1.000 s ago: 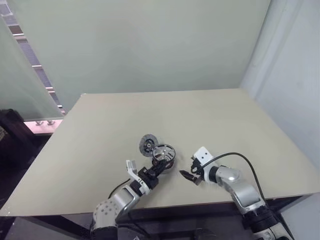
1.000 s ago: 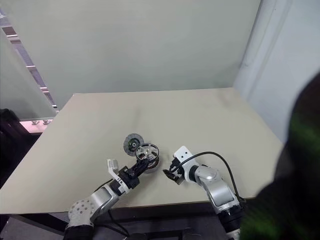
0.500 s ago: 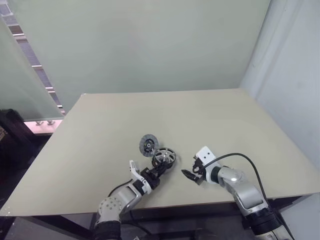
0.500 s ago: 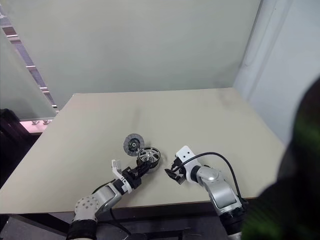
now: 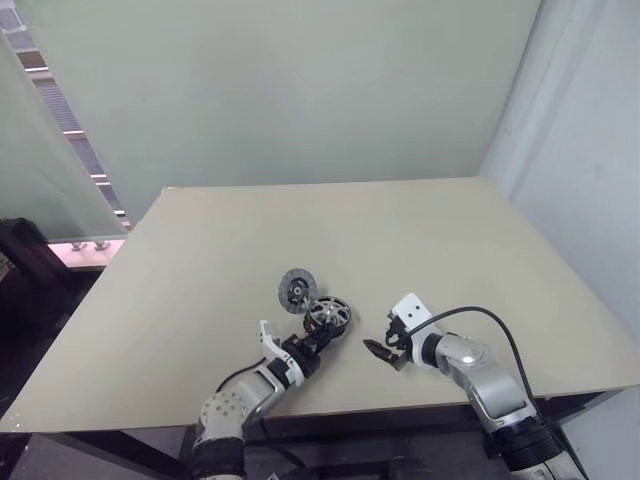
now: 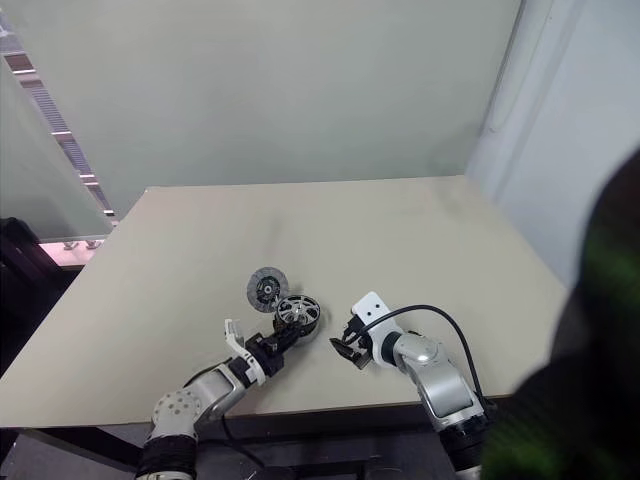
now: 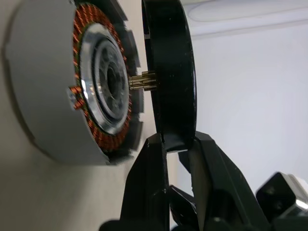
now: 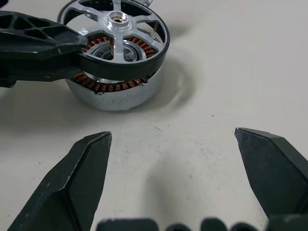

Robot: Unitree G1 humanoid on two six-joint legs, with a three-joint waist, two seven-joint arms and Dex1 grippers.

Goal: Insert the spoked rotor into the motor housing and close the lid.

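Step in hand: seating the spoked rotor [image 8: 122, 36] into the motor housing [image 8: 110, 94]. It hovered just above the copper windings, its brass shaft still short of the dark centre bore, one side sitting lower than the other.
Doing it well: by my judgement the rotor needed levelling so the shaft ran straight down the bore. Lower it slowly, then release only once the ring sat evenly around the windings, since any tilt risked the shaft binding.
Left gripper [image 7: 175, 144]: narrow, its two black fingers pinched on the rotor's dark rim.
Left arm pose: forearm low over the near part of the table [image 5: 450, 230], gripper reaching forward and toward the robot's right, roughly level, meeting the rotor from its near side.
Right gripper [image 8: 173, 163]: wide and empty, fingers spread just above the tabletop.
Right arm pose: angled forward and toward the robot's left, tilted downward, near the housing but apart from it — a possible brace if the housing slid.
Housing location: standing upright on the table between the two grippers.
Lid [image 5: 296, 290]: standing tilted up at the housing's far-left side — untouched.
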